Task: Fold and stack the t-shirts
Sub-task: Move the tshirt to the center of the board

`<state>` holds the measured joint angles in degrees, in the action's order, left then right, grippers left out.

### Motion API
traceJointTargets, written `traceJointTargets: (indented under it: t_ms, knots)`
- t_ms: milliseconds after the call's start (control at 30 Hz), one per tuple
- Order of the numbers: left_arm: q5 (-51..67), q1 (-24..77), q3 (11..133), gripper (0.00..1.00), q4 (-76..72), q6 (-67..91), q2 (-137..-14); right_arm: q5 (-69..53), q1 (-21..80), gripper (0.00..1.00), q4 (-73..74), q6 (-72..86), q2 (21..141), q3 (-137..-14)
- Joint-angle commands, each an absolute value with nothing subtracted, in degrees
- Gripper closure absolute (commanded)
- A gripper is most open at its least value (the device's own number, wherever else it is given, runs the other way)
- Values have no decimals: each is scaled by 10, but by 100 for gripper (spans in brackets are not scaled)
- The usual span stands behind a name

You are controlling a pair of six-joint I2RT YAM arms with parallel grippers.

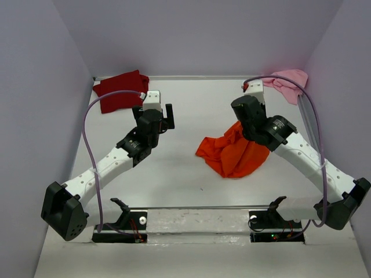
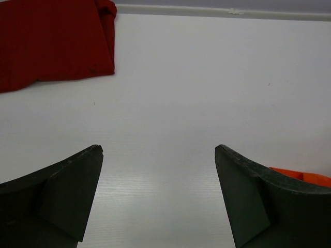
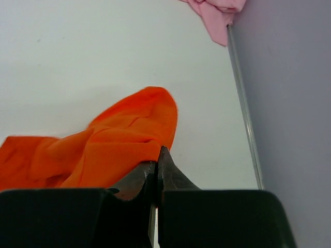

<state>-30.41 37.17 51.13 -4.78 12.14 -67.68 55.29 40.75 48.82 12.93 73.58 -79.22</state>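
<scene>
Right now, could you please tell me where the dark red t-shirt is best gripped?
Probably its near right corner, coming from the table's middle: the dark red t-shirt lies flat in the far left corner, and that edge faces the open left gripper.

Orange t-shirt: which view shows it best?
Top external: nearly the whole crumpled orange t-shirt shows, its far part under the right arm. Right wrist shows only a bunched fold at the shut right tool; left wrist, a sliver at the edge.
</scene>
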Motion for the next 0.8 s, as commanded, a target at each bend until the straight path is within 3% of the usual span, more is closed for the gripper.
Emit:
traceJointTargets:
  t_ms: [0, 233, 333, 600, 767]
  knots:
    - [-320, 374, 531, 1, -60, 127, -674, 433, 405, 100, 452, 99, 709, -810]
    - [-343, 373, 524, 1, -64, 127, -664, 180, 405, 100, 370, 107, 728, -819]
    - [-352, 372, 523, 1, -63, 127, -663, 131, 434, 100, 354, 126, 751, -838]
    - [-365, 368, 523, 1, -62, 128, -664, 134, 516, 100, 348, 156, 765, -886]
    - [-362, 368, 524, 1, -61, 128, -665, 272, 516, 100, 351, 160, 741, -795]
